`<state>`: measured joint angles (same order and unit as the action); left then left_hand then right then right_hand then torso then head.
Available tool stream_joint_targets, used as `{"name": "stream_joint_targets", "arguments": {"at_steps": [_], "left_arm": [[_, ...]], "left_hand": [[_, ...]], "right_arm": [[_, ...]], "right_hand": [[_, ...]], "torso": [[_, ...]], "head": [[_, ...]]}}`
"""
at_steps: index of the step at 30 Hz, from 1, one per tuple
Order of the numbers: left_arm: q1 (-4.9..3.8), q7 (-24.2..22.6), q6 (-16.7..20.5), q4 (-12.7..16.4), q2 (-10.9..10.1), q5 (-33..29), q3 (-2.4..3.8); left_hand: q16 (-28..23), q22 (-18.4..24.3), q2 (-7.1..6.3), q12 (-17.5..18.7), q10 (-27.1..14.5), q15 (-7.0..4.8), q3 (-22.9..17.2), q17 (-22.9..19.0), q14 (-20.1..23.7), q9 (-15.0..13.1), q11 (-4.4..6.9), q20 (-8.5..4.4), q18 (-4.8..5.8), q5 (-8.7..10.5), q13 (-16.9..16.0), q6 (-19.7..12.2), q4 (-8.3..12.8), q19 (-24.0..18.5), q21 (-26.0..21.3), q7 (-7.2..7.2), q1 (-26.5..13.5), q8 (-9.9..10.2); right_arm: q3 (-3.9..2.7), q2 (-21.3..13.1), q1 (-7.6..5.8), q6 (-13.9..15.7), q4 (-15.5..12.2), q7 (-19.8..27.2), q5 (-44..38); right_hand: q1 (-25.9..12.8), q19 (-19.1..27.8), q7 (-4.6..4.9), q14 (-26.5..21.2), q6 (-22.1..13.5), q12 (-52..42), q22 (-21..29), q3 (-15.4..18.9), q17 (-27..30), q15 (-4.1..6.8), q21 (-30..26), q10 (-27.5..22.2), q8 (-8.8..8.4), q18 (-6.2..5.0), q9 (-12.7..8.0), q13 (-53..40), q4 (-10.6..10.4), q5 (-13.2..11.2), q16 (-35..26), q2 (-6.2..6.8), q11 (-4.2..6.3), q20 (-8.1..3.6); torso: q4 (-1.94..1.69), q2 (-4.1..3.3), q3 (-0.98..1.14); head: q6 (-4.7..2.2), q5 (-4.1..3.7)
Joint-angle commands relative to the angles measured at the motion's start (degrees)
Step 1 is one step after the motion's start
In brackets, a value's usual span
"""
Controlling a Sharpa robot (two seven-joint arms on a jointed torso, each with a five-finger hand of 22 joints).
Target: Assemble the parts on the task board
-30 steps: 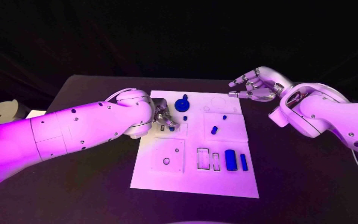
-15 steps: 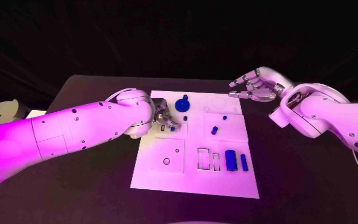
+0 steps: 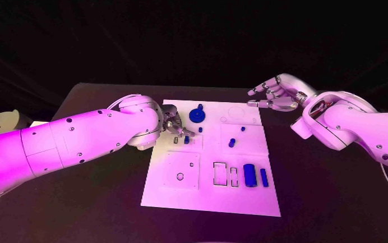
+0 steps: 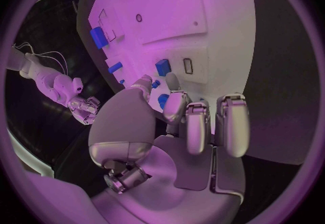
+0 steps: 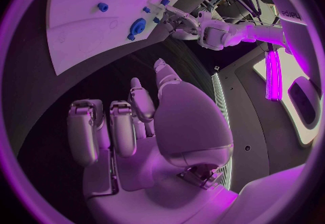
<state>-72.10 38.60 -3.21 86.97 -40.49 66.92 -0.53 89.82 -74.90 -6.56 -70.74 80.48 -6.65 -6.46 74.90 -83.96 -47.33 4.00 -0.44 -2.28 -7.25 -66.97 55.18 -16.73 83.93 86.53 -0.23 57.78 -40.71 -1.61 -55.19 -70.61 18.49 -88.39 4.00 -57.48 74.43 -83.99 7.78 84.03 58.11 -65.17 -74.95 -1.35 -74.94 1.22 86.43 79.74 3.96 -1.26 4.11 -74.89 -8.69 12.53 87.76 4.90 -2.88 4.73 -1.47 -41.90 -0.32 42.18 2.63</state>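
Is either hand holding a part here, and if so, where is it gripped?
The left hand holds nothing; a small blue part stands on the task board below its fingertips. The right hand holds nothing.

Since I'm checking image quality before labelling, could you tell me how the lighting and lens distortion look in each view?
Head view: purple light washes the task board and both arms, the backdrop is black, and edges stay straight. Left wrist view: fisheye bends the board's edges, and the left hand looms large. Right wrist view: the same bending, with a bright glaring strip at the rim beside the right hand.
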Motion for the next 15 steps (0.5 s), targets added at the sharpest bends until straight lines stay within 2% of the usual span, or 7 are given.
{"name": "stream_joint_targets", "arguments": {"at_steps": [1,3,5,7,9,11,15], "left_arm": [[-0.53,-0.3,0.7,0.6,-0.4,-4.0,0.61],[-0.86,-0.4,0.1,0.7,-0.7,-5.9,1.13],[-1.46,-0.6,-1.9,0.3,-1.0,-8.0,1.79],[-2.47,-0.6,-5.3,-0.7,-1.3,-9.5,2.31],[-3.30,-0.6,-7.4,-1.8,-1.4,-10.0,2.53],[-4.50,-0.7,-9.5,-3.7,-1.0,-10.0,2.70],[-6.10,-1.2,-11.5,-8.4,0.7,-8.5,2.78]], "left_hand": [[0.2,-8.9,0.40,0.4,-0.4,-0.32,1.0,15.1,-6.0,0.0,-0.14,-0.22,0.91,0.05,0.6,-0.7,0.1,3.9,-0.3,0.10,-0.1,0.1],[0.2,-8.1,0.58,1.0,-1.0,-0.11,1.9,15.1,-6.0,0.2,-0.38,-0.07,0.74,0.02,1.2,-1.5,0.1,3.6,-0.8,0.42,0.7,0.5],[0.2,-6.9,0.71,2.2,-2.1,0.31,2.9,15.1,-6.0,1.0,-1.02,0.25,0.49,-0.06,2.6,-3.5,0.2,3.1,-1.6,1.21,2.0,2.2],[0.2,-5.6,1.12,4.9,-4.3,0.99,4.0,15.1,-6.0,2.4,-1.91,0.84,0.23,-0.03,5.6,-5.3,0.2,2.6,-2.5,2.22,2.7,4.3],[0.2,-4.7,1.46,6.6,-5.7,1.80,4.9,15.1,-6.0,4.3,-2.71,1.41,0.02,-0.03,7.5,-6.3,0.2,2.2,-3.1,3.14,4.1,6.4],[0.2,-4.6,1.76,6.8,-6.1,2.33,5.9,15.1,-6.0,6.5,-3.37,2.13,-0.01,-0.02,7.9,-6.8,0.2,2.2,-3.3,3.98,5.5,8.6],[0.2,-4.3,2.24,7.4,-6.6,2.95,7.3,15.1,-6.0,9.5,-4.07,2.73,-0.09,-0.06,8.8,-7.1,0.2,2.1,-3.5,4.69,6.9,11.1]], "right_arm": [[0.00,0.1,0.04,-0.4,0.1,0.4,-0.3],[0.00,0.2,0.04,-0.4,0.2,0.4,-0.3],[0.02,0.3,0.05,-0.5,0.4,0.4,-0.2],[0.05,0.3,0.06,-0.5,0.5,0.4,-0.1],[0.08,0.4,0.07,-0.6,0.6,0.4,-0.1],[0.11,0.5,0.08,-0.6,0.7,0.3,-0.1],[0.14,0.6,0.10,-0.6,1.0,0.3,-0.1]], "right_hand": [[-0.2,-2.1,0.04,5.0,0.1,0.4,-7.9,0.4,-11.1,0.07,-0.4,-0.3,-0.10,-0.45,0.1,0.1,0.0,0.2,-0.4,-0.13,0.01,0.06],[-0.2,-2.1,0.04,5.0,0.1,0.4,-7.9,0.4,-11.1,0.07,-0.4,-0.3,-0.10,-0.45,0.1,0.1,0.0,0.2,-0.4,-0.13,0.01,0.06],[-0.2,-2.1,0.04,5.0,0.1,0.4,-7.9,0.4,-11.1,0.07,-0.4,-0.3,-0.10,-0.45,0.1,0.1,0.0,0.2,-0.4,-0.13,0.01,0.06],[-0.2,-2.1,0.04,5.0,0.1,0.4,-7.9,0.4,-11.1,0.07,-0.4,-0.3,-0.10,-0.45,0.1,0.1,0.0,0.2,-0.4,-0.13,0.01,0.06],[-0.2,-2.1,0.04,5.0,0.1,0.4,-7.9,0.4,-11.1,0.07,-0.4,-0.3,-0.10,-0.45,0.1,0.1,0.0,0.2,-0.4,-0.13,0.01,0.06],[-0.2,-2.1,0.04,5.0,0.1,0.4,-7.9,0.4,-11.1,0.07,-0.4,-0.3,-0.10,-0.45,0.1,0.1,0.0,0.2,-0.4,-0.13,0.01,0.06],[-0.2,-2.1,0.04,5.0,0.1,0.4,-7.9,0.4,-11.1,0.07,-0.4,-0.3,-0.10,-0.45,0.1,0.1,0.0,0.2,-0.4,-0.13,0.01,0.06]], "torso": [[0.04,-0.04,0.01],[0.07,-0.04,-0.01],[0.08,-0.10,-0.02],[0.08,-0.11,0.01],[0.02,-0.10,0.06],[-0.05,-0.11,0.09],[-0.12,-0.11,0.01]], "head": [[-0.24,0.09],[-0.25,0.09],[-0.30,0.08],[-0.39,0.09],[-0.37,-0.01],[-0.43,-0.01],[-0.48,0.04]]}}
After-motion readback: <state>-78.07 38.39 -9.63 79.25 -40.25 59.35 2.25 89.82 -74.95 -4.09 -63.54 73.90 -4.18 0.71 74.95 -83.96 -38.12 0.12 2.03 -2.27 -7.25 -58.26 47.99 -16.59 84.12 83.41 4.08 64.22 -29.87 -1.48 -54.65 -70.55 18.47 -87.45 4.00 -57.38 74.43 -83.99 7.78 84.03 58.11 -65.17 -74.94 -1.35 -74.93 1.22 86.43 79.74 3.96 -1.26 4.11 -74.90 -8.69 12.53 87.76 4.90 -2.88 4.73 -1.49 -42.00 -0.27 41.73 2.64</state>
